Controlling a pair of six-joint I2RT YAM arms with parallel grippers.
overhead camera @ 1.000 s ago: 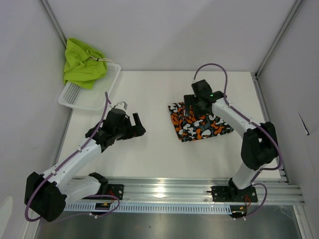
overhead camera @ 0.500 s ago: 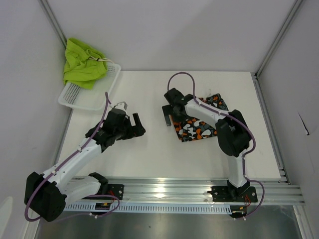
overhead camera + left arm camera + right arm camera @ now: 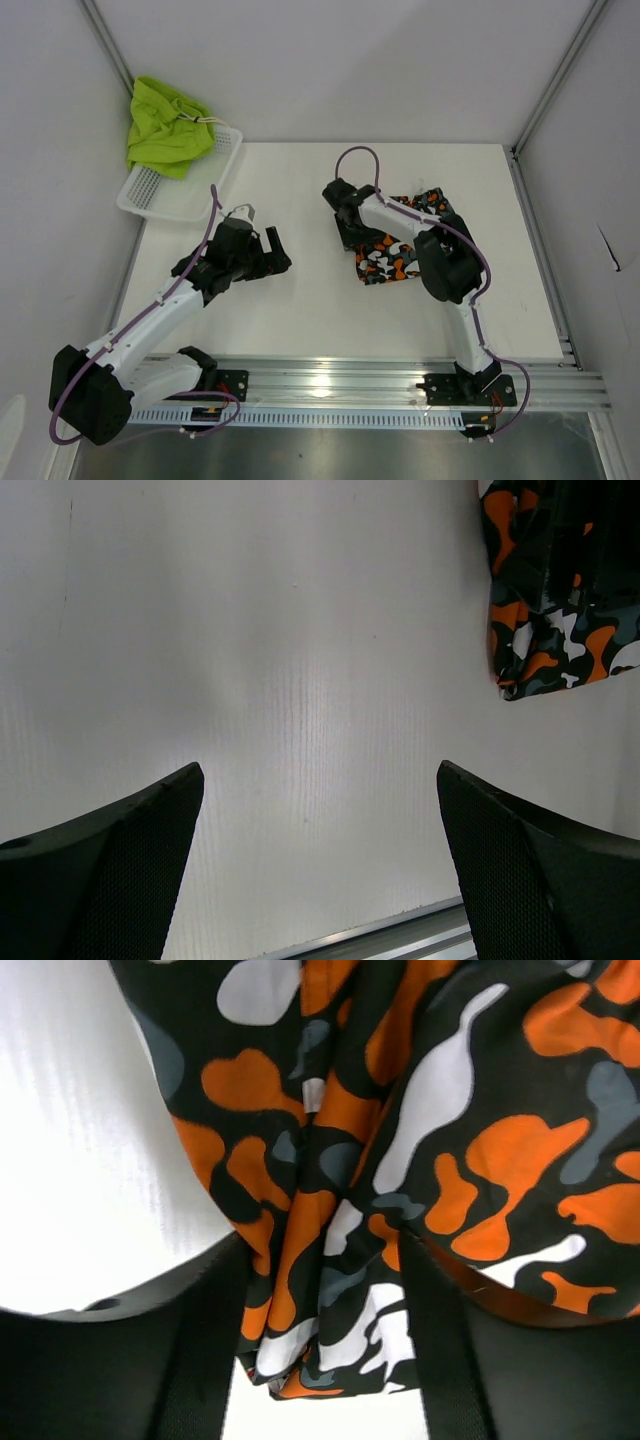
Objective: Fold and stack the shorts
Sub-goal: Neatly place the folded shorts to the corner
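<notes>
Top view: camo shorts [image 3: 385, 265] lie on the table [image 3: 300, 310] right of centre, roughly flat and partly hidden under the right arm. I can't tell how many folds are in. The right gripper [image 3: 345, 225] sits low on their upper-left edge. The left gripper [image 3: 280, 252] hovers over bare table left of centre, well apart from the cloth, jaws spread and holding nothing. The lime green shorts [image 3: 165, 125] are crumpled in a heap at upper left, draped over the far end of the white mesh basket [image 3: 150, 195], not folded. My read: early in the task. The camo pair is being worked, the green pair is untouched, and there is no stack yet.

Left wrist view: both fingers stand wide apart at the bottom of the frame with only white table between them. A corner of the camo shorts [image 3: 545, 600] shows at upper right. Nothing blocks the way.

Right wrist view: a gathered fold of camo fabric runs down between the two black fingers [image 3: 150, 1360], creases converging there, so I call the jaws still closing on the camo shorts. The rest of the print fills the upper frame; bare table shows at left.

Possible obstacles: the basket holds the green pair in the far corner, and the right arm arches over the camo pair.
</notes>
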